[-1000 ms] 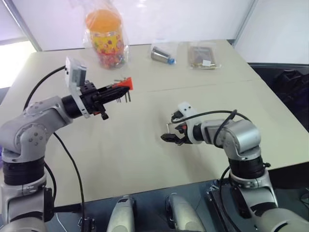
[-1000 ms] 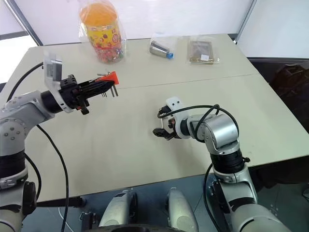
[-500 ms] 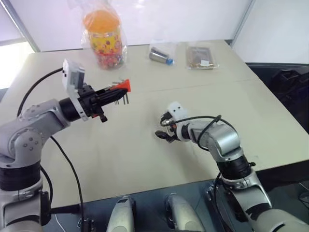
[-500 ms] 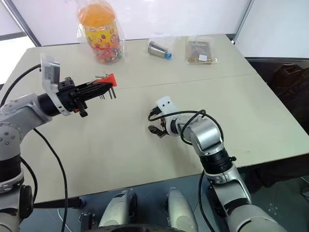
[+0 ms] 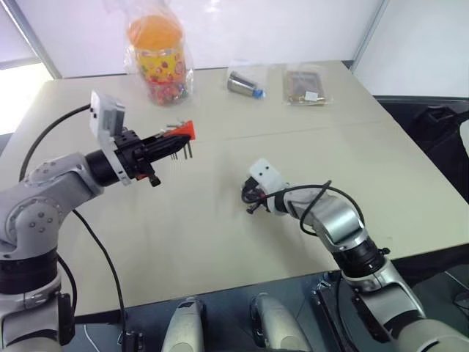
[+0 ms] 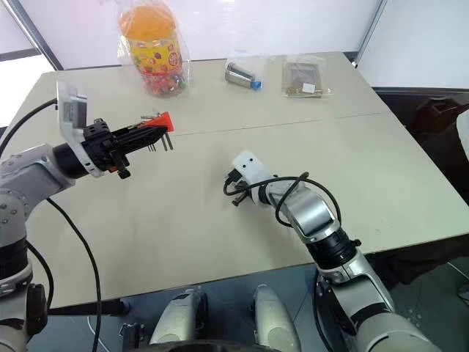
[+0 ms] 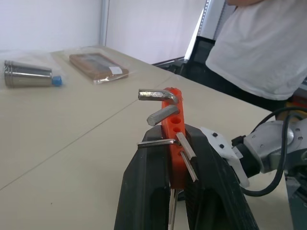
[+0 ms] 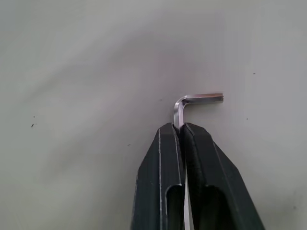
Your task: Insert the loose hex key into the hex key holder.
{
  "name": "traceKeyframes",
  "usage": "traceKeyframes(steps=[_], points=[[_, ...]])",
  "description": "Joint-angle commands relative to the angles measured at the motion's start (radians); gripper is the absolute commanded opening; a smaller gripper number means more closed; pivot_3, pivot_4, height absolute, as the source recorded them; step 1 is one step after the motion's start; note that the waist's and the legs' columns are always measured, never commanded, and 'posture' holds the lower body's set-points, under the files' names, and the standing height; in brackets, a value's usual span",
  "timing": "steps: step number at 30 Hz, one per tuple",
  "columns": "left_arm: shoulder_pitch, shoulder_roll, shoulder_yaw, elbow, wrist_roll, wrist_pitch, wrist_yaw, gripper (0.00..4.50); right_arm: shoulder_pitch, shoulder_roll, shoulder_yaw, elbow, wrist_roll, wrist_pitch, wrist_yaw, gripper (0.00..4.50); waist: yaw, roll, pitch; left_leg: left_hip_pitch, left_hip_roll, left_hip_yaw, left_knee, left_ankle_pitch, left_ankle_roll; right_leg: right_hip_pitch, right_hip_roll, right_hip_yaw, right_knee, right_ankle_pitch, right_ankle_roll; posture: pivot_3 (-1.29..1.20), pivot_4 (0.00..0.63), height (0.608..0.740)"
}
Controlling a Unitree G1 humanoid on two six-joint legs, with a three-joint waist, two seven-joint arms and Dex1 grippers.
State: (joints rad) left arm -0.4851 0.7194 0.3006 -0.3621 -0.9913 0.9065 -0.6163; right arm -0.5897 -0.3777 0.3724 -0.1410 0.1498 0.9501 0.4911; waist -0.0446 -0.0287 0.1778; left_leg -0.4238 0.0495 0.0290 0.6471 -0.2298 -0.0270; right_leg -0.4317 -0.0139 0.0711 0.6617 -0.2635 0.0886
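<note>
Two grippers are clenched: the left gripper (image 7: 175, 158) grasps the hex key holder (image 7: 173, 139) above the tabletop (image 5: 220, 235), silver keys protruding; the right gripper (image 8: 181, 128) pinches the loose hex key (image 8: 194, 101) low at the tabletop's middle.

Bare table (image 5: 220, 227) between both hands – bagged jar (image 5: 157, 60), cylinder (image 5: 244, 83) and packet (image 5: 306, 86) crowd the far edge.

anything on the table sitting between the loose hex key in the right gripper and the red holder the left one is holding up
Nothing visible does. The right gripper is shut on the loose hex key low at the table, and the left gripper holds the hex key holder raised above it; the stretch of table between them is bare.
</note>
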Motion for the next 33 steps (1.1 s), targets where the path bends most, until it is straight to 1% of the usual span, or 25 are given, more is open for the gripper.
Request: traceKeyframes(steps=[1, 4, 5, 8, 9, 11, 13, 16, 20, 27, 33], points=[[-0.007, -0.006, 0.035, -0.025, -0.022, -0.020, 0.017, 0.00, -0.008, 0.013, -0.042, -0.006, -0.021, -0.253, 0.019, 0.05, -0.001, 0.000, 0.000, 0.000, 0.000, 0.000, 0.000, 0.000, 0.000, 0.000, 0.000, 0.000, 0.000, 0.000, 0.000, 0.00, 0.150, 0.740], [0.000, -0.012, 0.033, -0.029, -0.022, -0.023, 0.022, 0.00, -0.054, 0.059, -0.141, 0.040, -0.029, -0.491, -0.038, 0.05, 0.000, 0.000, 0.001, -0.001, 0.000, 0.000, 0.000, 0.000, 0.000, -0.001, 0.000, 0.000, 0.000, 0.000, 0.000, 0.00, 0.150, 0.740], [0.001, -0.013, 0.033, -0.029, -0.022, -0.024, 0.022, 0.00, -0.065, 0.072, -0.160, 0.053, -0.030, -0.538, -0.049, 0.05, 0.000, 0.000, 0.001, -0.001, 0.000, 0.000, 0.000, 0.000, 0.000, -0.001, 0.000, 0.000, 0.000, 0.000, 0.000, 0.00, 0.150, 0.740], [-0.012, -0.021, 0.023, -0.023, -0.018, -0.027, 0.025, 0.00, -0.166, 0.163, -0.290, 0.100, 0.026, -0.688, -0.126, 0.05, 0.000, 0.000, 0.001, -0.001, 0.000, 0.000, 0.000, 0.000, 0.000, -0.001, 0.000, 0.000, 0.000, 0.000, 0.000, 0.00, 0.150, 0.740], [-0.017, -0.024, 0.018, -0.020, -0.016, -0.029, 0.025, 0.00, -0.196, 0.192, -0.328, 0.109, 0.054, -0.731, -0.135, 0.05, 0.000, 0.000, 0.001, -0.002, 0.000, 0.000, 0.000, 0.000, 0.000, -0.001, 0.000, 0.000, 0.000, 0.000, 0.000, 0.00, 0.150, 0.740], [-0.032, -0.031, 0.009, -0.011, -0.010, -0.034, 0.023, 0.00, -0.242, 0.243, -0.379, 0.103, 0.130, -0.790, -0.105, 0.05, 0.000, 0.000, 0.001, -0.002, 0.000, 0.000, 0.000, 0.000, 0.000, -0.001, 0.000, 0.000, 0.000, 0.000, 0.000, 0.00, 0.150, 0.740], [-0.047, -0.038, -0.001, -0.001, -0.003, -0.040, 0.020, 0.00, -0.270, 0.289, -0.404, 0.086, 0.193, -0.800, -0.088, 0.05, 0.002, 0.000, 0.001, -0.002, 0.000, 0.000, -0.001, 0.000, 0.000, -0.001, 0.000, 0.000, 0.000, 0.000, 0.000, 0.00, 0.150, 0.740], [-0.067, -0.046, -0.017, 0.019, 0.013, -0.054, 0.012, 0.00, -0.280, 0.336, -0.402, 0.046, 0.289, -0.755, -0.054, 0.05, 0.001, 0.000, 0.001, -0.002, 0.000, 0.000, -0.001, 0.000, 0.000, -0.001, -0.001, 0.000, 0.000, 0.000, 0.000, 0.00, 0.150, 0.740], [-0.099, -0.061, -0.034, 0.043, 0.030, -0.070, 0.006, 0.00, -0.278, 0.383, -0.390, 0.029, 0.350, -0.723, -0.046, 0.05, 0.001, 0.000, 0.001, -0.002, 0.000, 0.000, -0.001, 0.000, 0.000, -0.001, -0.001, -0.001, 0.000, 0.000, 0.000, 0.00, 0.150, 0.740], [-0.135, -0.082, -0.055, 0.060, 0.048, -0.082, 0.004, 0.00, -0.255, 0.453, -0.340, 0.055, 0.341, -0.748, -0.044, 0.05, 0.000, 0.000, 0.001, -0.002, 0.000, 0.000, -0.001, 0.000, 0.000, -0.001, -0.001, -0.001, 0.000, 0.000, 0.000, 0.00, 0.150, 0.740], [-0.134, -0.086, -0.054, 0.053, 0.048, -0.078, 0.005, 0.00, -0.210, 0.470, -0.292, 0.084, 0.278, -0.810, -0.037, 0.05, 0.000, 0.000, 0.001, -0.002, 0.000, 0.000, -0.001, 0.000, 0.000, -0.001, -0.001, -0.001, 0.000, 0.000, 0.000, 0.00, 0.150, 0.740]])
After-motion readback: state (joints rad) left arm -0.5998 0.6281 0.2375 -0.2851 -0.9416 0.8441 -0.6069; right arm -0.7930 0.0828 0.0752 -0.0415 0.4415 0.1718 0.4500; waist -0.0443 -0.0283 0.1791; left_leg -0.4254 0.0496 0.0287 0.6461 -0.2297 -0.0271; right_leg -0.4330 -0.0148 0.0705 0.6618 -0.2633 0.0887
